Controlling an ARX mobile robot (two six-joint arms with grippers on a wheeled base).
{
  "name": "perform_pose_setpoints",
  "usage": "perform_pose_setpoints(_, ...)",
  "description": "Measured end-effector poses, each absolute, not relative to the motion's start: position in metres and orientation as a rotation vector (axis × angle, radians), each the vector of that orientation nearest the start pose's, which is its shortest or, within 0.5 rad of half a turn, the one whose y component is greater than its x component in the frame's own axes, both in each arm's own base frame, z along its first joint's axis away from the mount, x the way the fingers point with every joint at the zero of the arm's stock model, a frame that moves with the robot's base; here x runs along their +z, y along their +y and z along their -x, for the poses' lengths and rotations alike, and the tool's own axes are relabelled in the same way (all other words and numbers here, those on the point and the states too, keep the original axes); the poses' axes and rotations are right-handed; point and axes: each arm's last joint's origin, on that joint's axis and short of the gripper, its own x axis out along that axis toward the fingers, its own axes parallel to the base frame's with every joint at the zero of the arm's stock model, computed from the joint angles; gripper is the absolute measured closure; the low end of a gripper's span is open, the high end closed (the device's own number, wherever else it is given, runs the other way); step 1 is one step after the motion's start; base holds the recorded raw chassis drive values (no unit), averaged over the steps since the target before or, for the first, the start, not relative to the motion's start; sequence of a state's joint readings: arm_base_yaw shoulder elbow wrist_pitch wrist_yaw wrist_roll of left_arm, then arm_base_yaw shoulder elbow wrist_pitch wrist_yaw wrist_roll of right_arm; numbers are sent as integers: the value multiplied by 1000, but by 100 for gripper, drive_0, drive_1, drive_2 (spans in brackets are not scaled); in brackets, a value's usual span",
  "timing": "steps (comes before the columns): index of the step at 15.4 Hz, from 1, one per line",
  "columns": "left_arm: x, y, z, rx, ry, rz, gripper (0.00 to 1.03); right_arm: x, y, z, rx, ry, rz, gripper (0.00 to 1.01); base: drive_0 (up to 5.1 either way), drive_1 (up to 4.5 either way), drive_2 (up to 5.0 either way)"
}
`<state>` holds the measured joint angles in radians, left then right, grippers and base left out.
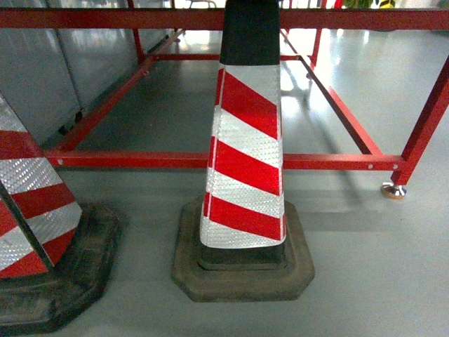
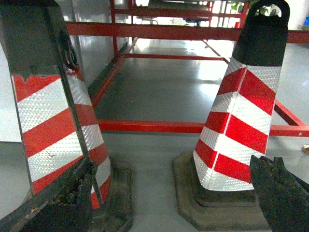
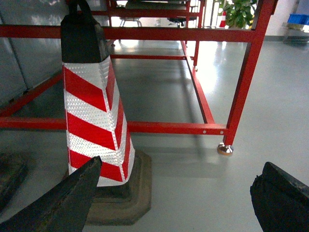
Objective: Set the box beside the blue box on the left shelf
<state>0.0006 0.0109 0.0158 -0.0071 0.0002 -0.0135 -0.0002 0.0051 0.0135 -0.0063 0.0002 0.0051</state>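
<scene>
Two traffic cones stand on the grey floor in the head view. The nearer-centre cone is square-sided, banded in slanting red and white reflective stripes with a fine prismatic texture, capped in black and seated in a dark, worn rubber base with chamfered corners. The second cone stands at the left edge, cut off by the frame, with the same stripes and a similar heavy black base; a thin dark line runs down its face.

Behind both runs one red tubular metal frame, a low horizontal bar just past the cones, side rails reaching far back, an upper bar across the top, and one leg at the right ending in a round silver foot. The cones stand between the robot and this frame. Grey wall panels line the left. Far off in the right wrist view are a green potted plant and a small blue object, too distant to name for certain.

No blue crate or roller shelf shows in any view.

The left hand is spread wide and holds nothing, its dark, rough-textured fingers at the bottom corners. The right hand is likewise wide apart and bare.
</scene>
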Motion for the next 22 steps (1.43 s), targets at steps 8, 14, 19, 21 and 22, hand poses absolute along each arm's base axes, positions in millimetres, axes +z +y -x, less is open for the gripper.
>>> perform_pose_setpoints(8,167,0,-97,2,1,10,5,167,0,-97,0,-4,-2,3,0,0,0)
perform_pose_setpoints(14,167,0,-97,1,2,10,5,167,0,-97,0,-2,-2,3,0,0,0)
perform_pose_setpoints(19,167,0,-97,0,1,10,5,167,0,-97,0,-2,-4,3,0,0,0)
perform_pose_setpoints(21,167,0,-97,1,1,10,5,167,0,-97,0,-3,-2,3,0,0,0)
perform_pose_setpoints(22,167,0,-97,0,2,9,5,167,0,-97,0,-2,-3,3,0,0,0)
